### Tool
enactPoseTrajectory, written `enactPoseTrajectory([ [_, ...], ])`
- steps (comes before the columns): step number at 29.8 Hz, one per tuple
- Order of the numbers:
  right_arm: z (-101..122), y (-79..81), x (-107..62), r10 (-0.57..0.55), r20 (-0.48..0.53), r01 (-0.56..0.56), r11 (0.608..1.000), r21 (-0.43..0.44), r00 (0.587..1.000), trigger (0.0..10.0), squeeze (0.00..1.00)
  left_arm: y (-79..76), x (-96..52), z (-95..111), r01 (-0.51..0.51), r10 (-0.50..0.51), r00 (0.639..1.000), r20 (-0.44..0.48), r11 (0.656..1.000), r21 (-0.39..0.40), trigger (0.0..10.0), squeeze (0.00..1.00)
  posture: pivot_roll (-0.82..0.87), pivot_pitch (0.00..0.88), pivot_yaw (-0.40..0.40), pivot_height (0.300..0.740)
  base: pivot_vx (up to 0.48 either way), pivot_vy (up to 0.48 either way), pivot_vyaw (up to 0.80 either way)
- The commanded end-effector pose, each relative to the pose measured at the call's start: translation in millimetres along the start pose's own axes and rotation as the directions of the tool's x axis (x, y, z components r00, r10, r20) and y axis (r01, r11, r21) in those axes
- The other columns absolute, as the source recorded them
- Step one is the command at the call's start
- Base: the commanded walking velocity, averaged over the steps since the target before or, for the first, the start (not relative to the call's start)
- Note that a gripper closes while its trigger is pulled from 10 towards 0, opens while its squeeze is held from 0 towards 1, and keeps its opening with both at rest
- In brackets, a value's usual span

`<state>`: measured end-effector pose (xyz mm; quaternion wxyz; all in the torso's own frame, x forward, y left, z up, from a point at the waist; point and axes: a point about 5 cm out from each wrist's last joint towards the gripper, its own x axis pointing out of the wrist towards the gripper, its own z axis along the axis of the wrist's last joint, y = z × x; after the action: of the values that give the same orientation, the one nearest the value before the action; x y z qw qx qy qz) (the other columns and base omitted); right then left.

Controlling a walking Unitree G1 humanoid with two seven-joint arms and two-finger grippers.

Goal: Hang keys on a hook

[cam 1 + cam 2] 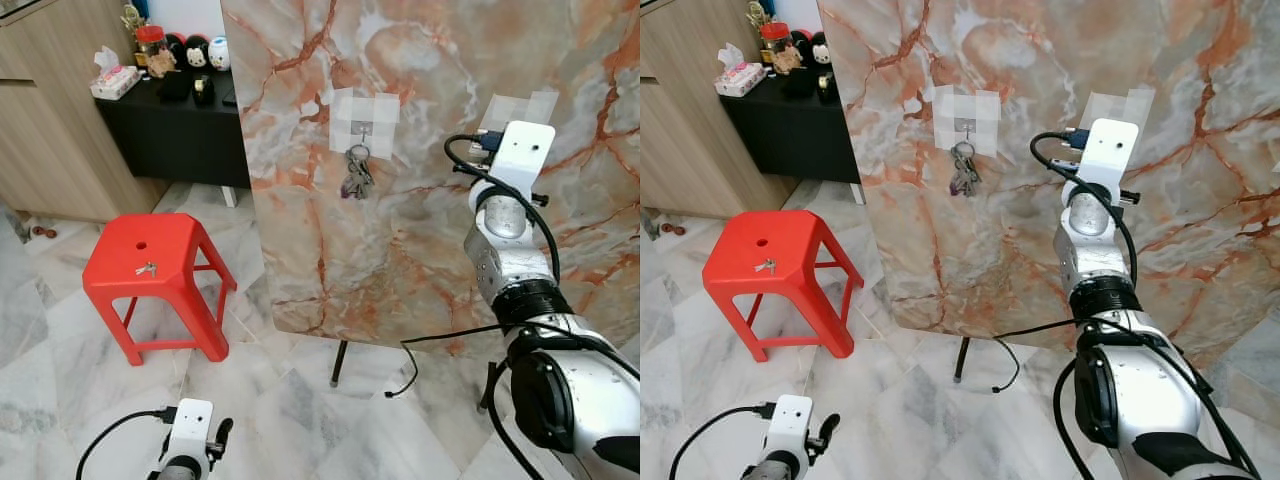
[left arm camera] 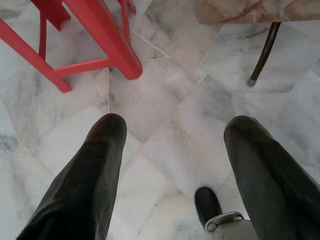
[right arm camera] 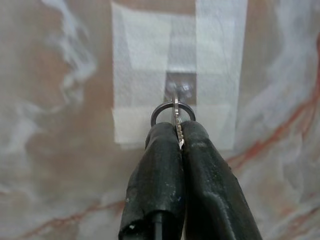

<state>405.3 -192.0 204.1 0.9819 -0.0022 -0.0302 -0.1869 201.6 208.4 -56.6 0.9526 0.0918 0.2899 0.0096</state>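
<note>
The right gripper [image 3: 179,131], jaws pinching a key [image 3: 176,122] by its blade, holds the ring [image 3: 172,111] just below a taped hook [image 3: 179,91] on the marble panel [image 1: 420,250]. A slight misaim could catch the ring on the tape, or the thin pinch could slip. The left gripper [image 2: 175,145] hangs with jaws spread, well above the floor.

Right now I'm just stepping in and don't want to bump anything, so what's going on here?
The robot is hanging keys on a marble board. Its right gripper is shut on a key with a ring, raised at a taped hook. A bunch of keys already hangs on another hook. More keys lie on the red stool. The left gripper hangs open over the floor.
</note>
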Motion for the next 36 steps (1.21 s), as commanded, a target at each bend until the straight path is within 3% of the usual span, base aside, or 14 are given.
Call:
enactPoseTrajectory([
  [1, 5, -4.8, 1.8, -0.019, 0.008, 0.019, 1.000, 0.012, 1.000, 10.0, 0.00, 0.1, -2.4, -6, 0.010, -0.009, 1.000, -0.028, 1.000, 0.021, 10.0, 0.00, 0.01, 0.064, -0.010, 0.740, 0.000, 0.000, 0.00],
  [22, 9, -15.1, 7.7, -0.030, -0.001, 0.030, 1.000, 0.006, 1.000, 10.0, 0.00, 0.4, -1.5, -5, 0.010, -0.009, 1.000, -0.028, 0.999, 0.032, 10.0, 0.00, 0.01, 0.054, -0.009, 0.740, 0.000, 0.000, 0.00],
  [36, 7, -11.7, 7.7, -0.007, -0.016, 0.007, 1.000, 0.003, 1.000, 10.0, 0.00, 1.6, -1.3, -4, 0.006, -0.006, 1.000, -0.025, 0.999, 0.031, 10.0, 0.00, 0.01, 0.053, -0.010, 0.740, 0.000, 0.000, 0.00],
])
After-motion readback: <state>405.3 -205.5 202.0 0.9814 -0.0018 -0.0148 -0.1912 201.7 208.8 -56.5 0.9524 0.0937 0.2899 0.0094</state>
